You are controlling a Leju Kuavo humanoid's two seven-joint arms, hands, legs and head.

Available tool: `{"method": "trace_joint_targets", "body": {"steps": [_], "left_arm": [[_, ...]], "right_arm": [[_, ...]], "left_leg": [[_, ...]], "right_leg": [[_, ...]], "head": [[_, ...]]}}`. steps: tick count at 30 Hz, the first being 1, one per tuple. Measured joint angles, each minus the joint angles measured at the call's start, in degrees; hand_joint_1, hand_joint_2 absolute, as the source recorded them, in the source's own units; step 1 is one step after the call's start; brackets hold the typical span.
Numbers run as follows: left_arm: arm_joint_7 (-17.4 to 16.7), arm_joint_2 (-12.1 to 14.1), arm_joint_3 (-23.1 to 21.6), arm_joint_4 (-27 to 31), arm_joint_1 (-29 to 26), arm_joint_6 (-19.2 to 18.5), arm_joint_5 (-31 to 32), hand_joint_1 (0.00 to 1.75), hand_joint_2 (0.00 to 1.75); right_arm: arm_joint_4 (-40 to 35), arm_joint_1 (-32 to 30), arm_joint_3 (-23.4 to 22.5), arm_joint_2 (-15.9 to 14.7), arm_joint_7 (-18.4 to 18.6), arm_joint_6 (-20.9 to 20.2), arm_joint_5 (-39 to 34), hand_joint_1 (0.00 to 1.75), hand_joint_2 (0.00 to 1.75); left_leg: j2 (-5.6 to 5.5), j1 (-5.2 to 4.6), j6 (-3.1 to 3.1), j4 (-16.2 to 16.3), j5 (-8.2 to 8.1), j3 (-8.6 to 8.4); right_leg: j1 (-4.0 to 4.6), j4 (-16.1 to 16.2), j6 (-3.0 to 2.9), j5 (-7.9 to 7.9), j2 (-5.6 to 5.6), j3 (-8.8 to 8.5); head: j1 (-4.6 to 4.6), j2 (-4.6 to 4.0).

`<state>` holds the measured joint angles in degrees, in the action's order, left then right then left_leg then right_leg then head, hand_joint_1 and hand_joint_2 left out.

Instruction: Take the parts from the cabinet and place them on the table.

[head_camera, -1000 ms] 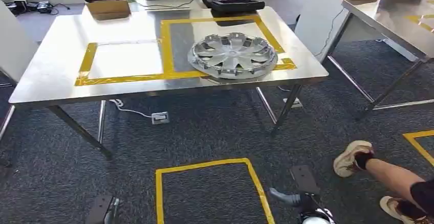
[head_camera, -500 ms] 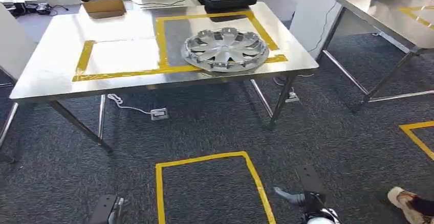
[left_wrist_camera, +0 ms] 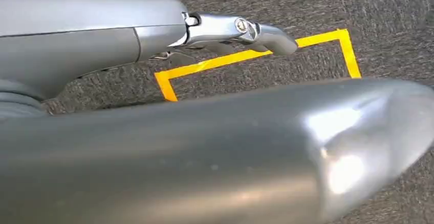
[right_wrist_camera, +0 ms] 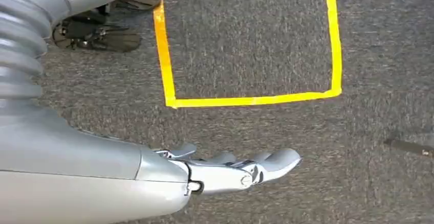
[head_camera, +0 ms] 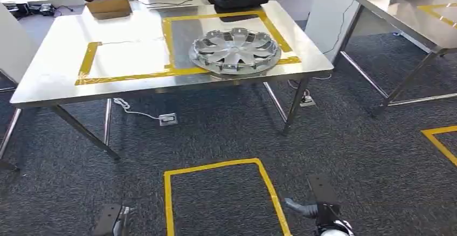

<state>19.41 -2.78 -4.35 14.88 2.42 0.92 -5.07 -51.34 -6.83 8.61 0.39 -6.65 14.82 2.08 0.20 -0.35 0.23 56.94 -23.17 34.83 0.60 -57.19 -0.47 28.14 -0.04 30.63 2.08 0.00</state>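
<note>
One part is on the table already: a silver hubcap (head_camera: 235, 50) sits in the upper middle of the head view, lying flat on the steel table (head_camera: 48, 74) with its near rim resting across the yellow tape outline (head_camera: 172, 42), not squarely inside it. It looks like moulded plastic with a metallic finish, spokes fanning from a central hub, with raised clips ringing the rim; light and rigid by my reckoning, and slippery on that polished top. Down at the bottom of the frame both arms hang low over the grey carpet. The left hand (left_wrist_camera: 240, 29) reaches out straight with nothing in it, fingers extended, above the yellow floor square (head_camera: 221, 193). The right hand (right_wrist_camera: 235, 170) is likewise empty, fingers stretched flat and slightly apart, carpet beneath it. The risks from here, as I judge them: the hubcap sits close to the table's near edge, so a brush from an arm or a bump of the table leg could slide it off. If more parts are to come, the robot must turn away to a cabinet I cannot see here, and stepping off that floor square badly could spoil its line-up. A white cable and socket (head_camera: 168, 119) lie on the carpet under the table, a snag for feet.
</note>
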Motion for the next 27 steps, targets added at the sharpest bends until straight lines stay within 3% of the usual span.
{"method": "trace_joint_targets", "body": {"steps": [9,10,12,13,14,16,18,19,20,22,23,24,25,27], "left_arm": [[-0.59,0.0,-0.74,-0.09,-0.01,0.0,-0.15,0.0,0.0],[-0.79,0.07,-0.74,-0.11,-0.02,0.0,-0.24,0.0,0.0],[-1.29,0.07,-0.74,-0.15,-0.04,0.0,-0.65,0.0,0.0],[-1.44,-0.2,-0.76,-0.2,-0.07,0.0,-0.87,0.0,0.0],[-1.75,-0.17,-0.74,-0.22,-0.03,0.0,-1.14,0.0,0.0],[-1.92,-0.15,-0.74,-0.26,0.05,-0.02,-1.29,0.0,0.0],[-2.21,-0.2,-0.74,-0.42,-0.05,-0.07,-1.44,0.0,0.0],[-2.34,-0.2,-0.74,-0.53,-0.05,-0.07,-1.57,0.0,0.0],[-2.49,-0.2,-0.74,-0.59,-0.05,-0.07,-1.77,0.0,0.0],[-3.02,-0.28,-0.74,-0.63,0.01,0.06,-2.1,0.0,0.0],[-3.19,-0.24,-0.74,-0.61,0.04,0.24,-2.14,0.0,0.0],[-3.34,-0.04,-0.74,-0.63,-0.06,0.46,-2.16,0.0,0.0],[-3.39,-0.18,-0.76,-0.63,-0.02,0.46,-2.16,0.0,0.0],[-3.63,-0.26,-0.76,-0.63,0.0,0.48,-2.16,0.0,0.0]], "right_arm": [[0.15,-0.17,0.31,-0.06,-0.41,0.46,-1.05,0.0,1.75],[0.26,-0.22,0.42,-0.07,-0.41,0.52,-1.24,0.0,1.75],[0.79,-0.24,0.57,-0.2,-0.19,0.74,-1.51,0.0,1.75],[1.49,-0.24,0.61,-0.55,-0.13,0.99,-1.68,0.0,1.75],[2.55,-0.23,0.83,-0.68,-0.5,1.29,-1.86,0.0,1.75],[4.18,-0.19,1.18,-0.96,-0.98,1.53,-2.19,0.0,1.75],[5.96,-0.15,1.55,-1.27,-0.29,1.83,-1.88,0.0,1.75],[7.35,-0.11,1.79,-1.35,0.24,2.08,-1.77,0.0,1.75],[8.95,0.03,1.99,-1.44,0.24,2.23,-1.84,0.0,1.75],[12.23,0.42,2.3,-1.53,-0.42,2.23,-2.45,0.0,1.75],[13.82,0.85,2.53,-1.53,-0.98,2.21,-2.73,0.0,1.75],[15.0,0.95,2.91,-1.38,-1.33,2.12,-2.84,0.0,1.75],[16.06,1.16,3.02,-1.46,-1.53,2.08,-2.95,0.0,1.75],[18.2,1.63,3.04,-1.49,-1.59,1.64,-3.56,0.0,1.75]], "left_leg": [[0.0,-0.02,0.1,0.17,-0.03,0.28],[-0.02,-0.38,0.62,0.58,-0.26,0.47],[-0.1,-0.4,1.26,-0.31,0.25,0.2],[-0.03,0.62,1.35,-1.88,1.19,-0.38],[-0.01,0.64,1.52,-2.57,1.59,-0.59],[0.02,0.81,1.52,-2.67,2.02,-0.07],[0.05,0.93,1.19,-2.57,2.4,0.58],[0.05,1.17,0.88,-2.36,2.61,1.03],[0.03,1.53,0.57,-2.0,2.8,1.54],[-0.08,2.36,-0.32,-0.58,2.95,2.95],[-0.1,2.57,-0.94,0.34,2.98,3.58],[-0.19,2.14,-1.68,0.78,2.84,3.81],[-0.15,2.21,-2.09,0.64,3.02,3.77],[-0.12,2.51,-3.04,-0.21,3.81,3.49]], "right_leg": [[-0.16,0.03,0.19,-0.09,0.0,0.19],[-0.43,0.32,0.71,-0.33,-0.05,0.11],[-0.36,0.82,1.1,-0.64,-0.06,-0.06],[-0.02,0.77,1.21,-0.55,-0.04,-0.29],[-0.06,-0.47,1.49,0.95,0.11,0.24],[-0.64,-8.02,2.27,6.29,0.2,3.59],[-1.43,-15.56,3.12,9.68,0.19,6.62],[-1.82,-15.69,3.57,9.18,0.17,6.38],[-2.2,-12.86,4.0,7.46,0.16,4.6],[-3.05,-2.34,5.19,3.43,0.14,-1.46],[-3.18,-0.2,5.41,3.3,-0.26,-2.47],[-2.74,-0.46,4.77,2.64,0.17,-1.29],[-2.63,-1.25,3.19,2.41,0.25,-0.96],[-2.33,-1.73,1.98,2.11,0.27,-0.48]], "head": [[0.0,0.0],[0.0,0.0],[0.0,0.02],[0.0,0.0],[-0.11,0.0],[-0.22,0.0],[-0.2,0.0],[-0.2,0.0],[-0.22,0.0],[-0.22,0.0],[-0.33,0.02],[-0.7,0.0],[-0.24,0.02],[-0.2,0.0]]}}
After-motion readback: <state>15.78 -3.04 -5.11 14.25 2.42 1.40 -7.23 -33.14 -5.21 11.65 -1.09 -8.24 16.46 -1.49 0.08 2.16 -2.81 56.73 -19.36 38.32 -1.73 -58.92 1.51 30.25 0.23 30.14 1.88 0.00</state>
